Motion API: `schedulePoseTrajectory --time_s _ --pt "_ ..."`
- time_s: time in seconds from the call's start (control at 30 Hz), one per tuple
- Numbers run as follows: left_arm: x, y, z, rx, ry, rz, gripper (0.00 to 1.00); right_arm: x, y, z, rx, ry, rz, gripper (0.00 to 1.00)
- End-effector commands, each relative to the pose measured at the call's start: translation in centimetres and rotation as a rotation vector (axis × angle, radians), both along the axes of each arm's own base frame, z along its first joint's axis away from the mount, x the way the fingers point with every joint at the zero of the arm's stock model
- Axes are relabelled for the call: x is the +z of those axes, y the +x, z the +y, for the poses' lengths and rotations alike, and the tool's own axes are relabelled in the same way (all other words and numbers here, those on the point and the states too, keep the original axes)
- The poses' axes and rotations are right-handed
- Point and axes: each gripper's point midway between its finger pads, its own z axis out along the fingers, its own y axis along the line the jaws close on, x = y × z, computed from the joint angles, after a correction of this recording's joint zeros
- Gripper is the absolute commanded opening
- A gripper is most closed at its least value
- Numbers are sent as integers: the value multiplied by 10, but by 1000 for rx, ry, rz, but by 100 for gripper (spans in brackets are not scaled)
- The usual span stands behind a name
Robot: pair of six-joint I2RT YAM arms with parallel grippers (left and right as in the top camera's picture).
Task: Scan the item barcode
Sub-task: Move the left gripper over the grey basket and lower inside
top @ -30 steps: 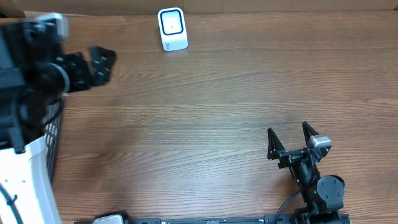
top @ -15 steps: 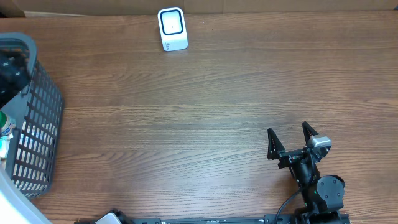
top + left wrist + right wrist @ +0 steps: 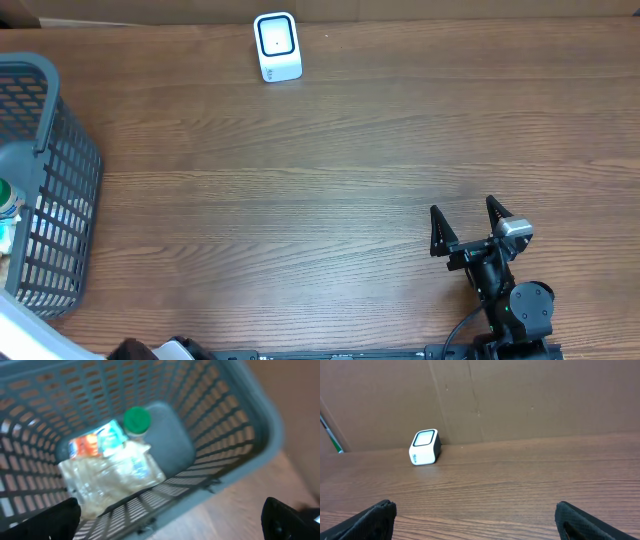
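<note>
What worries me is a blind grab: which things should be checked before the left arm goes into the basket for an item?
1. left fingers open: ok.
2. green-capped bottle lying in the basket, reachable from above: ok.
3. Barcode location on the bottle: cannot tell, view blurred.
4. Bottle centred between the left fingers: not ok, it sits off to one side.
5. scanner upright on the table, nothing in front: ok.
6. right fingers open, well apart from the scanner: ok.

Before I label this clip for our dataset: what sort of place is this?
Probably a mock checkout bench rather than a real shop: a white barcode scanner stands on a wooden table, a grey shopping basket holds a green-capped bottle, and cardboard backs the table.
</note>
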Motion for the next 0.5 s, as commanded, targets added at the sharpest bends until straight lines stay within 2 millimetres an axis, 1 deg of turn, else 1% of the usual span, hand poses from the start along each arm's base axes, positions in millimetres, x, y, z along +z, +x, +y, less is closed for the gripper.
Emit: schedulePoseTrajectory --time_s 0.0,0.13,0.23,0.33,0.47 --pt "-25 -4 19 75 -26 99 99 -2 0 0 0 3 -3 100" --pt "-47 -6 26 93 -72 149 100 -2 0 0 0 3 -3 100" --pt "-67 -14 36 126 -99 188 100 -2 0 0 0 3 -3 100" --pt "-89 -25 47 159 -132 219 100 -2 0 0 0 3 -3 100" --pt "-120 -29 58 142 -158 250 100 -2 0 0 0 3 -3 100"
